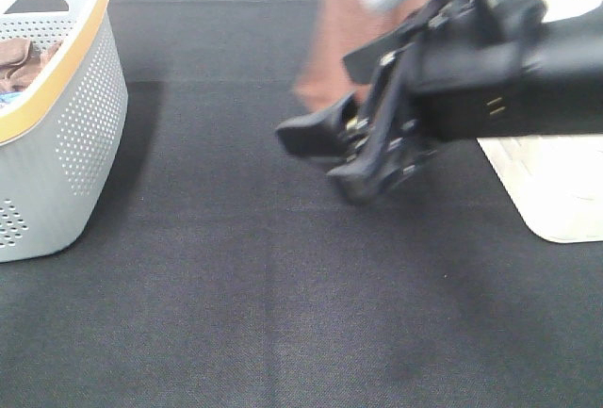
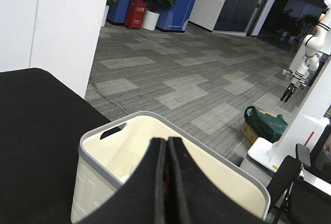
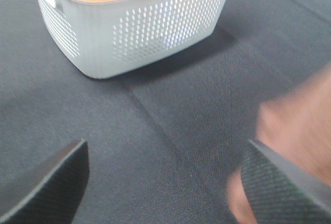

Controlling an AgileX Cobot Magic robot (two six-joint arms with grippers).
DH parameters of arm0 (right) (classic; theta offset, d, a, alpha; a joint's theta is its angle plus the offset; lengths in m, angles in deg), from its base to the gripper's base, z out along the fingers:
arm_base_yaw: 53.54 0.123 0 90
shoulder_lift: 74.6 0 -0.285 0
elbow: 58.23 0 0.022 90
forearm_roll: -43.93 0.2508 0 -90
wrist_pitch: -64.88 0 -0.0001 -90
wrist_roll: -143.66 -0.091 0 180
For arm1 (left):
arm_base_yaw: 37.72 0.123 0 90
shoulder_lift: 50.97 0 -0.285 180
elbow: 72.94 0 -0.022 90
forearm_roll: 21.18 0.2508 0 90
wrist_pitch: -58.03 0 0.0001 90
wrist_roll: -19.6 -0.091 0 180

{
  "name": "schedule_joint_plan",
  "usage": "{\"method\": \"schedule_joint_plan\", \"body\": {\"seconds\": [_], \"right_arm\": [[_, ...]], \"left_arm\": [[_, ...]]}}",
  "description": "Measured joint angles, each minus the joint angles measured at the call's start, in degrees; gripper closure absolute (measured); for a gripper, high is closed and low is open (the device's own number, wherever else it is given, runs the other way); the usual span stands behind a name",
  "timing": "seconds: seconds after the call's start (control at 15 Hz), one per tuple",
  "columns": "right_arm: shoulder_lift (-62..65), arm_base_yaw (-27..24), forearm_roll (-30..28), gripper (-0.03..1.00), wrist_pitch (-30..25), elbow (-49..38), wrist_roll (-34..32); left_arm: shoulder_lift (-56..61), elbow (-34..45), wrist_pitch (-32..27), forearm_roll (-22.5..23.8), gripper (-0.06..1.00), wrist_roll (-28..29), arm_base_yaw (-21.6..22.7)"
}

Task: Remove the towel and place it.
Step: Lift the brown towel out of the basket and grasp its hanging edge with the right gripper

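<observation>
The rust-brown towel (image 1: 330,36) hangs in the air over the far middle of the black table. It shows blurred in the right wrist view (image 3: 297,125). My left gripper (image 2: 167,144) is shut, with a rust-coloured sliver of towel pinched between its pads. It points toward a white bin. My right gripper (image 1: 311,155) is open and empty, just in front of the towel's lower edge. In the right wrist view (image 3: 165,193) its far finger overlaps the towel.
A grey perforated basket with an orange rim (image 1: 66,135) stands at the left, with a darker brown bunched cloth (image 1: 24,59) in it; it also shows in the right wrist view (image 3: 129,27). A white bin with a grey rim (image 2: 98,146) stands on the table; a white object (image 1: 556,191) lies at the right.
</observation>
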Motion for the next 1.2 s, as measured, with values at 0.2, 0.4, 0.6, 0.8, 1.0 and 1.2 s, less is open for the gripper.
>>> {"method": "schedule_joint_plan", "body": {"seconds": [0.2, 0.4, 0.6, 0.8, 1.0, 1.2], "right_arm": [[-4.64, 5.33, 0.0, 0.2, 7.39, 0.0, 0.0], [-8.48, 10.83, 0.0, 0.2, 16.5, 1.15, 0.0], [-9.11, 12.2, 0.0, 0.2, 20.91, 1.26, -0.11], [-9.11, 12.2, 4.01, 0.2, 28.76, 1.26, -0.69], [-9.11, 12.2, 14.73, 0.2, 36.21, 1.26, -0.69], [-10.49, 12.2, 15.36, 0.2, 36.61, 1.26, -0.69]], "left_arm": [[0.0, 0.0, 0.0, 0.0, 0.94, 0.0, 0.0], [0.0, 0.0, 0.0, 0.06, 0.94, 0.0, 0.0], [0.0, 0.0, -0.06, 0.29, 0.94, 0.0, 0.0], [1.38, 0.0, -0.34, 2.18, 0.94, -0.11, 0.0], [3.44, 0.0, -1.15, 5.1, 0.94, -0.23, 0.0], [4.3, 0.0, -2.01, 5.56, 0.94, -0.23, 0.0]]}}
